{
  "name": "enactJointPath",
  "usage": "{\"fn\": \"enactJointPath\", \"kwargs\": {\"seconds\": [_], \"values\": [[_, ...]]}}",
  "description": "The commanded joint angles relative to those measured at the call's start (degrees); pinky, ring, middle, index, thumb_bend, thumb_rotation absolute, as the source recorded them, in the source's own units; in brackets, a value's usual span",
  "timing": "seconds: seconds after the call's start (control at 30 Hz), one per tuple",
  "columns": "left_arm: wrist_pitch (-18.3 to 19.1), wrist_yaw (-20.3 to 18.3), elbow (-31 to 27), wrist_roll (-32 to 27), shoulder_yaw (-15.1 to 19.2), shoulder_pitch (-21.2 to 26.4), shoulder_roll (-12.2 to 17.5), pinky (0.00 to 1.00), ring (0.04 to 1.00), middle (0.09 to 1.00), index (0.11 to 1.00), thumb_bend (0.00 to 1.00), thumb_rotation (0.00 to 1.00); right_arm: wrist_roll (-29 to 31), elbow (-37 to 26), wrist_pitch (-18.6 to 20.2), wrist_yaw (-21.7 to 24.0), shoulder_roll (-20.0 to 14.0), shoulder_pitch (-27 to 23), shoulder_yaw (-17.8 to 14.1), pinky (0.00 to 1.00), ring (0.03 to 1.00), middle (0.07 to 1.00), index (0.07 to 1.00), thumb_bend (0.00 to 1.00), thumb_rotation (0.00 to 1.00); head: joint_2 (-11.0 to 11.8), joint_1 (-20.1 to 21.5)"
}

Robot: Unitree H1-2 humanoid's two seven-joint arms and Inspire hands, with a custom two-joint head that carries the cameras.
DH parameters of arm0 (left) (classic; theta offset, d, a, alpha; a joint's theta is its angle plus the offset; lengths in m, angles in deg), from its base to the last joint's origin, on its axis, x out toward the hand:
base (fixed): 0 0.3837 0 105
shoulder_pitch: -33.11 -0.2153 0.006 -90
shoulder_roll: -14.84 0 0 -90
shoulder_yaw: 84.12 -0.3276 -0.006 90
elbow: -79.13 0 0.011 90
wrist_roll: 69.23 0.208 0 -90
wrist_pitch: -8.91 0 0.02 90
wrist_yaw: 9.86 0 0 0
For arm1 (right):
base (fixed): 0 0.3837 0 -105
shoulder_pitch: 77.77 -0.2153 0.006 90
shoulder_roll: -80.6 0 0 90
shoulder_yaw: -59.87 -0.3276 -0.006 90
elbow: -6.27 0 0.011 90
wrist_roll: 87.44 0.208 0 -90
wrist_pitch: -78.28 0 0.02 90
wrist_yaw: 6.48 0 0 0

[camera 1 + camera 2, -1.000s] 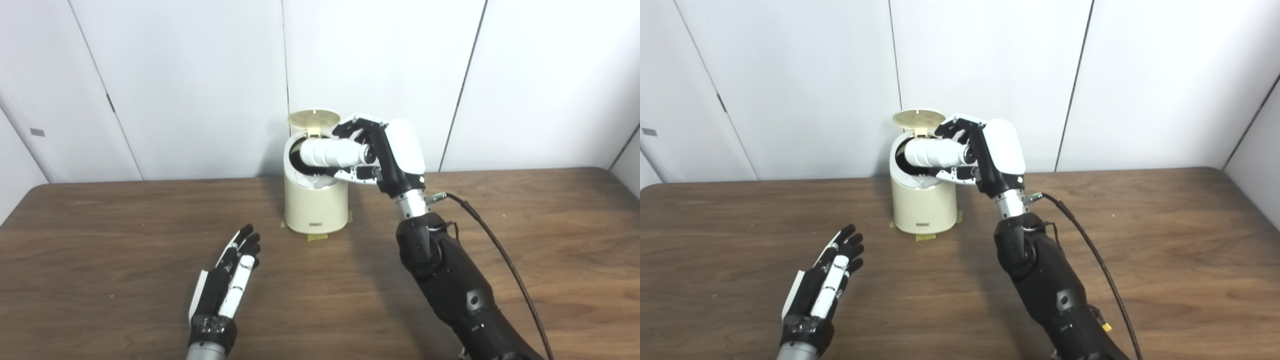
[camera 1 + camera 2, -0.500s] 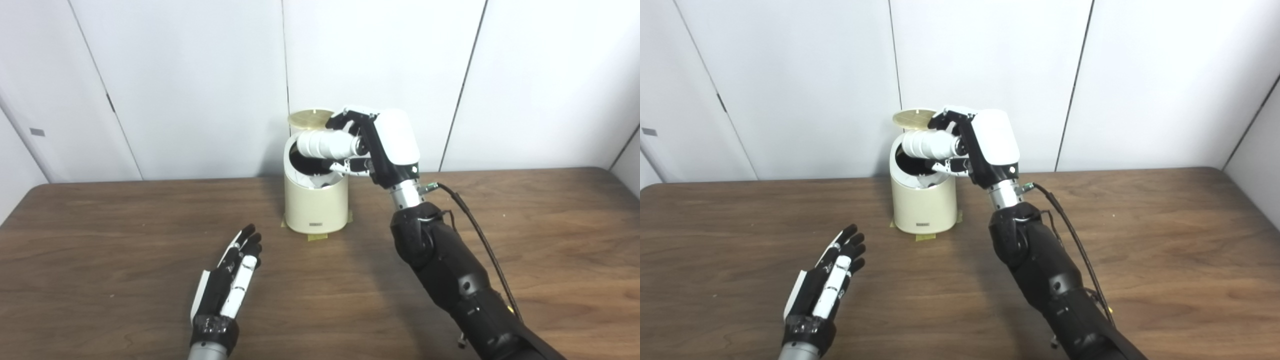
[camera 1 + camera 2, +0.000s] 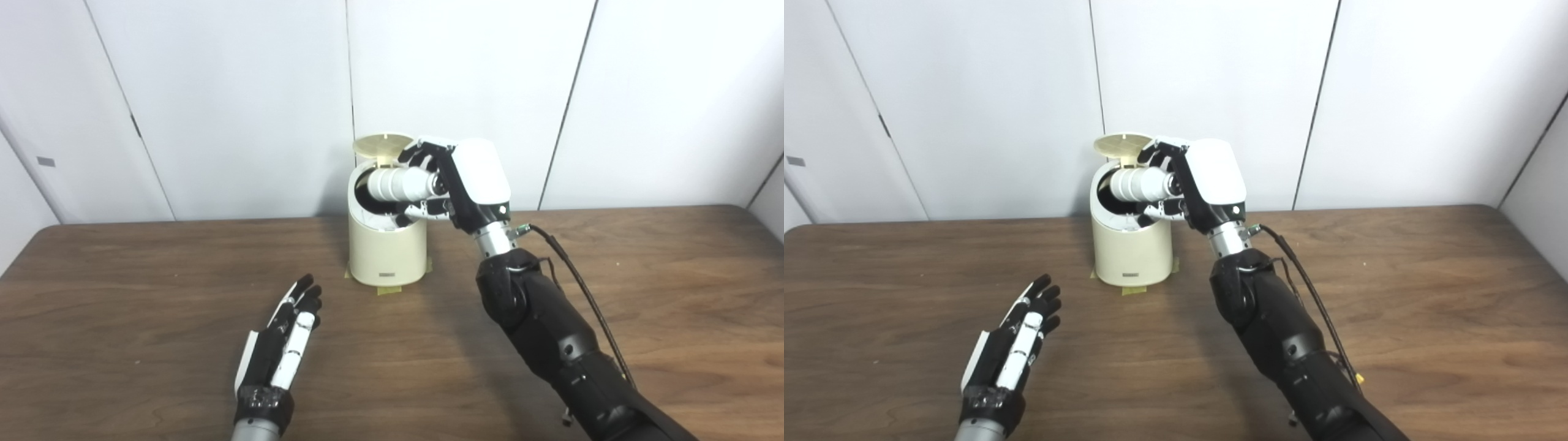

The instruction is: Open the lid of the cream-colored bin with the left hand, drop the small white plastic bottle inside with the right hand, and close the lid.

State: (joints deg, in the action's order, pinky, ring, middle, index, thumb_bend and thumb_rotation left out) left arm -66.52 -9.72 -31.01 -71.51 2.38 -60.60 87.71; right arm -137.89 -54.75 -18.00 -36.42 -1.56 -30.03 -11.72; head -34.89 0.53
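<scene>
Bottle [image 3: 399, 184] horizontal — free end leftward over open bin [image 3: 386, 254].

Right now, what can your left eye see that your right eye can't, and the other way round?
Only the left eye view shows all of the table's far left corner. Only the right eye view shows a small yellow tag on the right forearm. Both show the cream bin with its lid up, the right hand holding the white bottle sideways over the opening, and the left hand open nearer the front.
</scene>
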Motion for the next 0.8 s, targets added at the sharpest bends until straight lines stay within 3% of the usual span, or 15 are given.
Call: {"fn": "enactJointPath", "kwargs": {"seconds": [0.0, 0.13, 0.2, 0.27, 0.3, 0.37, 0.77], "values": [[-1.65, 0.01, -0.64, 0.03, -0.19, 0.58, -0.8, 0.92, 0.924, 0.917, 0.962, 0.53, 0.73, -1.17, -2.62, 2.21, 0.53, -0.58, -2.54, 0.13, 0.35, 0.419, 0.512, 0.52, 0.52, 0.0, 0.12, 0.44], [-1.98, 0.06, -0.39, -0.07, -0.08, 0.58, -0.86, 0.92, 0.924, 0.918, 0.959, 0.57, 0.71, -2.5, -3.82, 5.43, 1.99, -0.72, -2.42, 0.66, 0.35, 0.477, 0.491, 0.493, 0.53, 0.01, 0.2, 0.38], [-2.04, 0.08, -0.35, -0.17, -0.02, 0.55, -0.93, 0.92, 0.925, 0.919, 0.967, 0.57, 0.71, -2.65, -4.64, 7.21, 3.59, -0.72, -2.23, 0.83, 0.37, 0.497, 0.565, 0.492, 0.53, 0.12, 0.19, 0.38], [-2.08, 0.09, -0.22, -0.16, 0.0, 0.62, -0.93, 0.93, 0.929, 0.922, 0.979, 0.55, 0.71, -2.69, -5.35, 8.88, 5.31, -0.71, -2.04, 0.97, 0.38, 0.515, 0.595, 0.493, 0.52, 0.14, 0.19, 0.33], [-2.14, 0.06, -0.14, -0.08, -0.04, 0.66, -0.88, 0.93, 0.928, 0.921, 0.982, 0.55, 0.71, -2.82, -5.6, 9.56, 5.85, -0.72, -1.96, 1.11, 0.39, 0.531, 0.611, 0.555, 0.81, 0.17, 0.19, 0.33], [-2.13, 0.01, -0.15, 0.08, -0.17, 0.69, -0.82, 0.93, 0.927, 0.921, 0.98, 0.54, 0.72, -2.95, -5.86, 10.36, 6.4, -0.74, -1.81, 1.38, 0.42, 0.559, 0.627, 0.592, 0.96, 0.19, 0.2, 0.28], [-2.08, 0.1, -0.21, 0.36, -0.39, 0.72, -0.92, 0.93, 0.924, 0.916, 0.975, 0.53, 0.71, -1.98, -6.63, 13.33, 9.53, -0.73, -1.15, 1.74, 0.48, 0.623, 0.691, 0.624, 1.0, 0.22, 0.24, 0.21]]}}
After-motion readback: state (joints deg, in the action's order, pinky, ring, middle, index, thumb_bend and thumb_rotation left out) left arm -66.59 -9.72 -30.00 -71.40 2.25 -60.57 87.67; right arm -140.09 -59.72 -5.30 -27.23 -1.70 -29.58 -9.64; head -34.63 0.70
